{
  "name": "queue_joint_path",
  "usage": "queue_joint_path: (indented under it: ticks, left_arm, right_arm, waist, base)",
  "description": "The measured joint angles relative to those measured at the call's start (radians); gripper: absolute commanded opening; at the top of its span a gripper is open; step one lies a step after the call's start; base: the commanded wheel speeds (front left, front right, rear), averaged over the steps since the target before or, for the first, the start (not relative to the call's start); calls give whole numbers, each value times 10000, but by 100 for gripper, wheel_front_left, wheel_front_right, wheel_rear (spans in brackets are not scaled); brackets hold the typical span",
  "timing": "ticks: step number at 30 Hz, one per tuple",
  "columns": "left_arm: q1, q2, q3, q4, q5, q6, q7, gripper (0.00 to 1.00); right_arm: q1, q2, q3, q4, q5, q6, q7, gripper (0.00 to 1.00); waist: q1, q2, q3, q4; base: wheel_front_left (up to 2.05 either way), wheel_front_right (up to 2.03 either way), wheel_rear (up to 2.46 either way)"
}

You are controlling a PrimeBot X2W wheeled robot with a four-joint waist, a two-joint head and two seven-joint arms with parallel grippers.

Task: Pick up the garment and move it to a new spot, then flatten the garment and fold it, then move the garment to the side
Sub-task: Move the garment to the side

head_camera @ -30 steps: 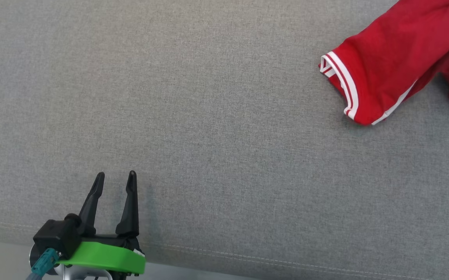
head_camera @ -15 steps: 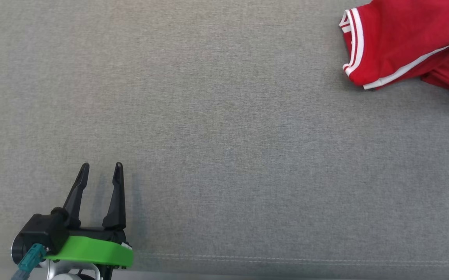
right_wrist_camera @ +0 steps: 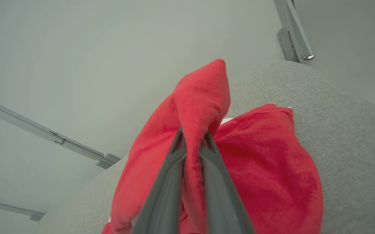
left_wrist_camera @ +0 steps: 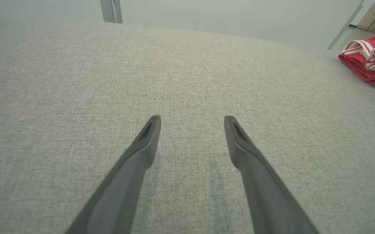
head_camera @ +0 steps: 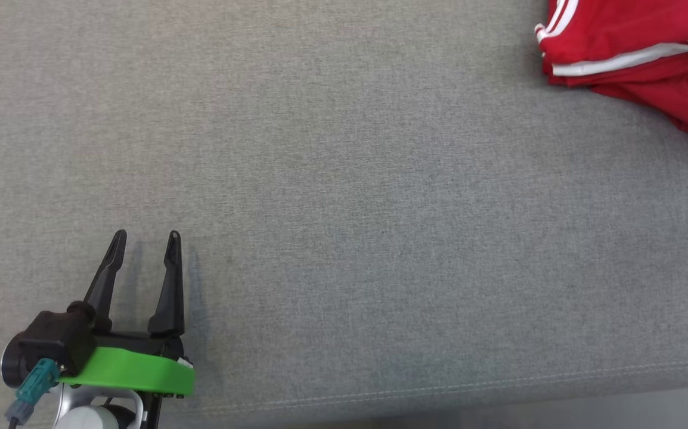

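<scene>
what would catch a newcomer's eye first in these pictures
The red garment with white stripes, bunched at the head view's top right corner, stands out against the wide grey fabric surface. In the right wrist view the right pincer is shut on a fold of it. The left pincer stands open at the lower left, holding nothing.
</scene>
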Motion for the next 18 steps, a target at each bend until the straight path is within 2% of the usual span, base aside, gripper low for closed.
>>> queue_joint_path:
  ticks: [11, 16, 17, 18]
  left_arm:
    - [-198, 102, -63, -316, 90, 25, 343, 100]
    - [-221, 167, -58, -416, 173, 75, 433, 100]
    - [-235, 169, -52, -431, 253, 81, 439, 100]
    - [-255, 173, -42, -441, 297, 81, 439, 100]
  right_arm:
    - [24, 75, -322, 591, 245, 0, -401, 0]
    - [167, 307, -351, 986, 284, 0, -589, 0]
    - [174, 326, -347, 1093, 278, 0, -640, 35]
    - [174, 334, -341, 1191, 259, 0, -694, 56]
  waist:
    - [0, 0, 554, -325]
    - [0, 0, 801, -370]
    - [0, 0, 845, -377]
    - [0, 0, 886, -387]
  base:
    - [0, 0, 0]
    - [0, 0, 0]
    - [0, 0, 0]
    - [0, 0, 0]
